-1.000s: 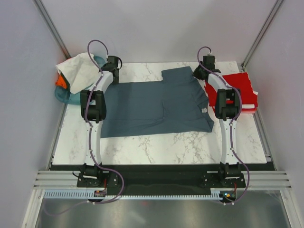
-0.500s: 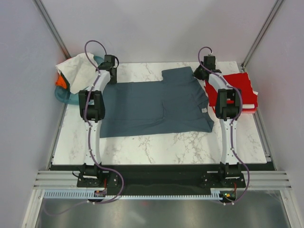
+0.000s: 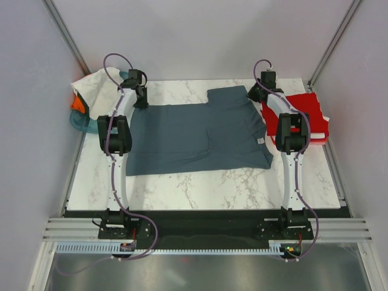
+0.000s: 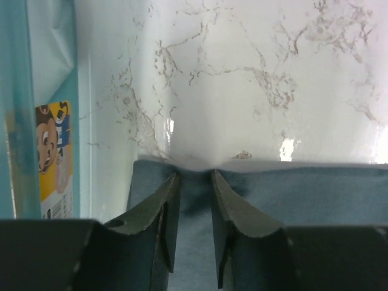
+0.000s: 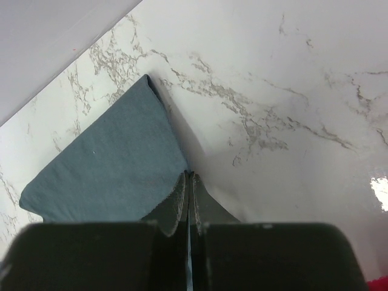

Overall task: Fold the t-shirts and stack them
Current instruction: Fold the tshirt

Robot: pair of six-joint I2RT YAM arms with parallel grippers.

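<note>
A slate blue-grey t-shirt (image 3: 200, 130) lies spread flat on the marble table (image 3: 200, 182). My left gripper (image 3: 139, 102) is at its far left corner. In the left wrist view, the left gripper (image 4: 194, 176) is open with a narrow gap, its fingers astride the t-shirt's edge (image 4: 194, 206). My right gripper (image 3: 256, 92) is at the far right sleeve. In the right wrist view, the right gripper (image 5: 189, 174) is shut on the edge of that sleeve (image 5: 115, 163), which is slightly raised. A folded red t-shirt (image 3: 306, 114) lies at the right edge.
A teal basket (image 3: 82, 121) stands on the table's far left corner, with a white t-shirt (image 3: 97, 91) draped over it and an orange one (image 3: 76, 103) inside. Its wall (image 4: 18, 109) shows close to the left gripper. Enclosure walls stand behind and to both sides.
My left gripper has moved left and farther back to the t-shirt's corner, and its jaws have narrowed. The blue-grey t-shirt's left side has shifted slightly left. The right arm and the other t-shirts have not moved.
</note>
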